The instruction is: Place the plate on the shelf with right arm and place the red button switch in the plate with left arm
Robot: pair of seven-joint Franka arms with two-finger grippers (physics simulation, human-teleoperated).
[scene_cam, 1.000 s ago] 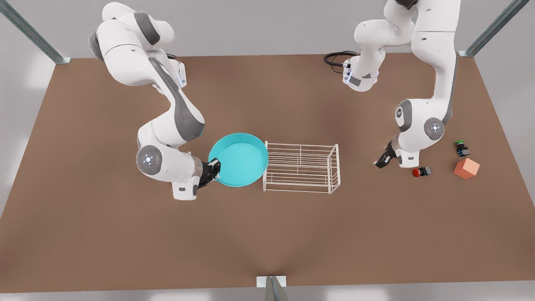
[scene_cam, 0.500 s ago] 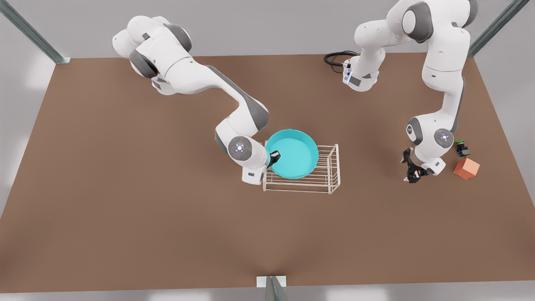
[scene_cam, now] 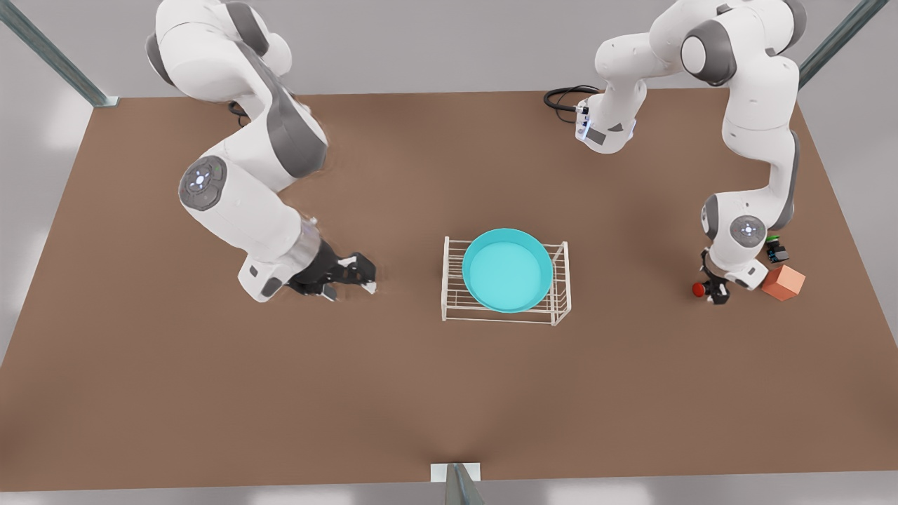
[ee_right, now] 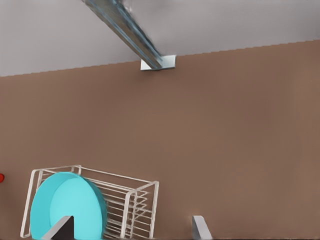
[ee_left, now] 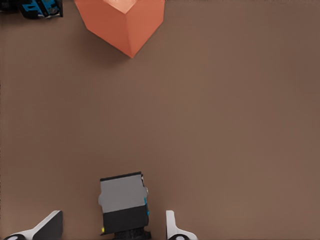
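— Between the left gripper's (ee_left: 112,229) spread fingers (ee_left: 172,227), what sits there?

— The red button switch (ee_left: 123,201), seen in the left wrist view from its black and grey body side. The fingers stand either side of it with gaps showing, not pinching it. In the front view the left gripper (scene_cam: 715,291) points down at the switch (scene_cam: 699,288), whose red cap pokes out toward the shelf.

— And around the switch?

— On its side away from the shelf, just beside it, the orange cube (scene_cam: 783,282), and a little past that the green-capped switch (scene_cam: 774,249). All rest on the brown table (scene_cam: 449,393).

— The right gripper?

— Its fingers (scene_cam: 368,266) are apart and hold nothing. The right gripper (scene_cam: 354,273) hangs high over the table, well apart from the shelf (scene_cam: 561,284), on the opposite side to the switch. In the right wrist view its fingertips (ee_right: 199,227) frame the shelf (ee_right: 142,197) farther off.

— And the plate?

— The plate (scene_cam: 506,269) rests on the shelf, covering most of the wire bars, its rim near the side rails. The right wrist view shows the plate (ee_right: 67,207) sitting on the rack too.
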